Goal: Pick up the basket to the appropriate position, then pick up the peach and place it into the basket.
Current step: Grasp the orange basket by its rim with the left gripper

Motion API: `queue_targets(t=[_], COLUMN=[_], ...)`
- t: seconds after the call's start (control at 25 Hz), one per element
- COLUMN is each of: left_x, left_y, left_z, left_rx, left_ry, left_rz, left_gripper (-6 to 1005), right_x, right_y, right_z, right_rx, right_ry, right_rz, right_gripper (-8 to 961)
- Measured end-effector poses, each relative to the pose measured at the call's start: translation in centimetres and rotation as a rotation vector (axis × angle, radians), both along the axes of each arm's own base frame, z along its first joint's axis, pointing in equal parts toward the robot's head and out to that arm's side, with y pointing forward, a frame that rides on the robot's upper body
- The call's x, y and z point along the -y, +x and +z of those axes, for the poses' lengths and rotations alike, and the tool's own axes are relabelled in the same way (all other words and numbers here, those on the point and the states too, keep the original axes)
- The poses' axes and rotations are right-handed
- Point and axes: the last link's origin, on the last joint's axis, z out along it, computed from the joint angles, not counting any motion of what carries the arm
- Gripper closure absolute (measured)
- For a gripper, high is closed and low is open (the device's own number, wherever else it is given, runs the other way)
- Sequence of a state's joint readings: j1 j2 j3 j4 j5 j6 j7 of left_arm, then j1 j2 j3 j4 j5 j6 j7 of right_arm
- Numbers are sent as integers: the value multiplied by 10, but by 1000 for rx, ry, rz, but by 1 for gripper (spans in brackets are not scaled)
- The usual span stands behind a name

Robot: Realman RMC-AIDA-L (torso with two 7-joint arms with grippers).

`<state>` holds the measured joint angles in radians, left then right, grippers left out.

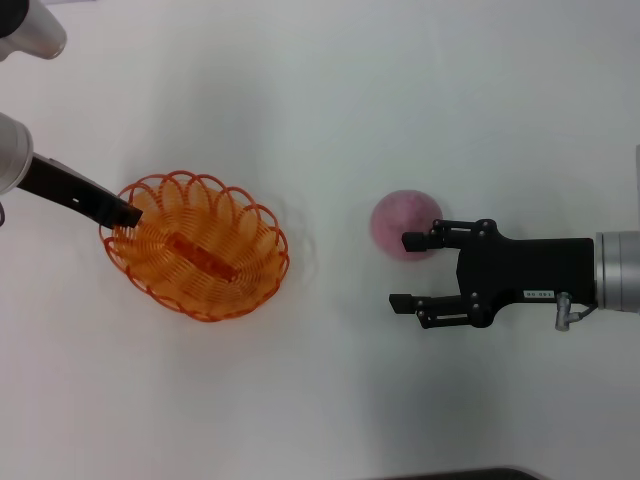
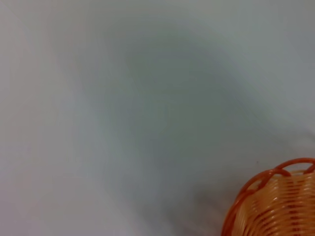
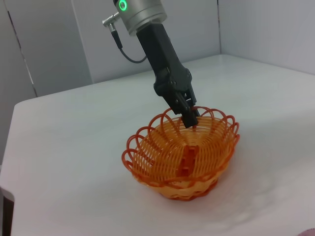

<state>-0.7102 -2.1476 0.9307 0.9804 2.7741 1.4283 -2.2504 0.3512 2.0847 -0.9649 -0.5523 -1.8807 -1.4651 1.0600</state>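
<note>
The orange wire basket [image 1: 195,250] sits on the white table at the left. My left gripper [image 1: 126,212] reaches in from the left, and its fingers are closing on the basket's far-left rim; the right wrist view shows this gripper at the basket [image 3: 182,157]. The basket's rim also shows in the left wrist view [image 2: 275,206]. The pink-purple peach [image 1: 400,222] lies on the table to the right of the basket. My right gripper [image 1: 405,271] is open and empty. Its upper finger is above the peach's near-right side, and the peach is not between the fingers.
The white table [image 1: 320,400] has a dark front edge at the bottom of the head view. A grey wall and the table's far edge stand behind the basket in the right wrist view [image 3: 59,93].
</note>
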Motion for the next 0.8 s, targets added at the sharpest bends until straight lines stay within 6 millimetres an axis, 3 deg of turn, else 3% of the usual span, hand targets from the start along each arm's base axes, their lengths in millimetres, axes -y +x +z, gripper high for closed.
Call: queue_targets(t=[0.32,0.56,0.8], left_x=[-1,-1,-2], left_y=[2,8,12], left_z=[1,6,24], left_rx=[8,38,147], left_ry=[13,9,-27], left_rz=[34,103,276], left_gripper=[874,883,896], right_x=[0,0,0], right_y=[0,0,1], right_z=[0,0,0], right_rx=[1,1,-1], right_ry=[0,2,2], right_rz=[-2,-3,-7], right_gripper=[122,122,121])
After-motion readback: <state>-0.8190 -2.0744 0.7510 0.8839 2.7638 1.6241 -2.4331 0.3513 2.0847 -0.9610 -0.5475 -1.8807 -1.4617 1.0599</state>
